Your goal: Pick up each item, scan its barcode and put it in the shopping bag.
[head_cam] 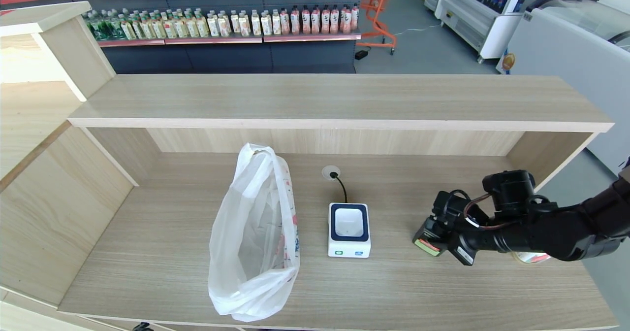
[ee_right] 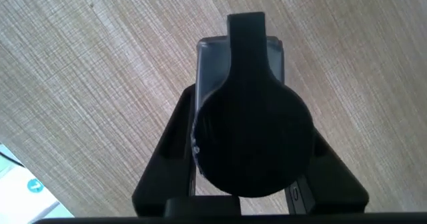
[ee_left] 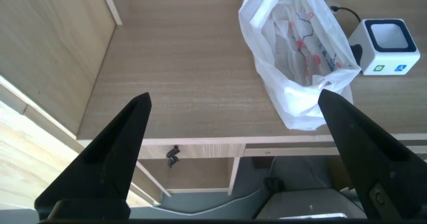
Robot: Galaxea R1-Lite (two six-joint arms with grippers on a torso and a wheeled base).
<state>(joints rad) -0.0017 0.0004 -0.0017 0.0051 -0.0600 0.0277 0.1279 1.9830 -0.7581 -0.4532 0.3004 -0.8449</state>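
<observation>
- My right hand (head_cam: pixel 433 233) is low over the right side of the bench (head_cam: pixel 147 252), clamped on a small pack (head_cam: pixel 426 246). The pack's red-and-green end sticks out past my fingertips.
- In the right wrist view the pack is a grey slab pinched between my fingers, and it seems to run lengthways along them. I can't tell whether it is clear of the wood or resting on it.
- The relation that matters is that the scanner (head_cam: pixel 349 230) sits to my left of that hand, window facing up, with a strip of bare bench between them.
- The shopping bag (head_cam: pixel 256 237) lies just beyond the scanner, further to my left, its mouth opening towards my side.
- My left hand (ee_left: pixel 233 164) is spread wide and empty. It hangs back off the near edge of the bench on the bag's side.
- The right hand is the nearer one and the loaded one, so the scan is its job, I'd say. It needs a sideways carry to my left and probably a turn to bring the barcode over the window.
- A white, red-marked thing (head_cam: pixel 531 257) peeks out from under my right forearm, and I can't make out what it is.
</observation>
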